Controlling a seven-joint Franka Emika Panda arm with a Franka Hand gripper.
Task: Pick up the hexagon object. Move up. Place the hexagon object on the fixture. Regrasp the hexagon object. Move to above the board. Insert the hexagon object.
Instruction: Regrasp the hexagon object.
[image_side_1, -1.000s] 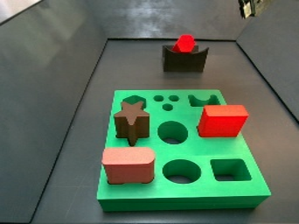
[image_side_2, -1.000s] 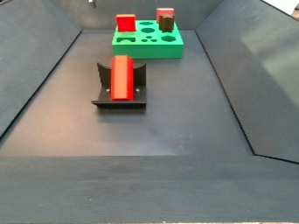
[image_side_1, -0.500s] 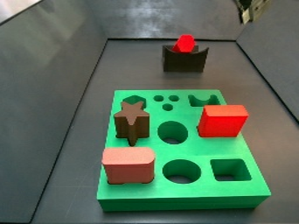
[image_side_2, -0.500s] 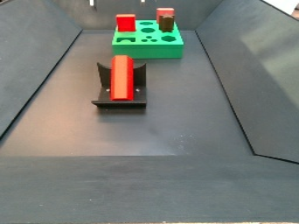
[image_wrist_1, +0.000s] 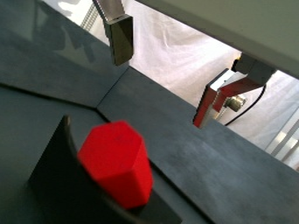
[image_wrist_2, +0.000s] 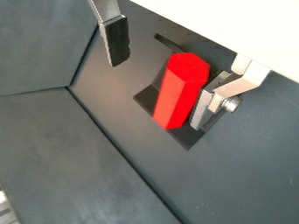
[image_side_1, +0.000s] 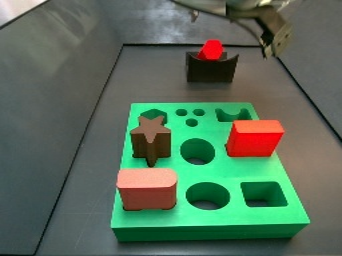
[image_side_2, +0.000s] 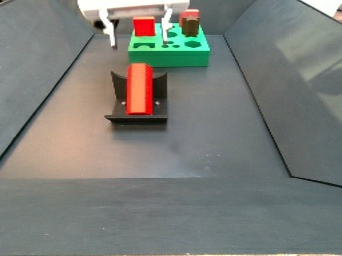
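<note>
The hexagon object, a bright red bar (image_side_2: 139, 88), lies in the notch of the dark fixture (image_side_2: 159, 97). In a side view I see it end-on (image_side_1: 211, 48) on top of the fixture (image_side_1: 211, 70). My gripper (image_side_2: 135, 30) is open and empty, a little above the hexagon object, and it also shows in a side view (image_side_1: 274, 35). In both wrist views its fingers (image_wrist_2: 117, 42) (image_wrist_1: 119, 39) stand wide apart, with the hexagon object (image_wrist_2: 179, 87) (image_wrist_1: 117, 162) below them on the fixture (image_wrist_2: 145, 94) (image_wrist_1: 52, 175). The green board (image_side_1: 201, 232) lies apart from the fixture.
On the board (image_side_2: 170, 56) sit a dark brown star block (image_side_1: 151, 137), a larger red cube (image_side_1: 254, 138) and a salmon-pink rounded block (image_side_1: 146, 188). Round, square and other holes are open. Sloped dark walls enclose the floor.
My gripper has come down into both side views from the top edge and now hangs over the fixture. The hexagon object and the blocks have not moved.
</note>
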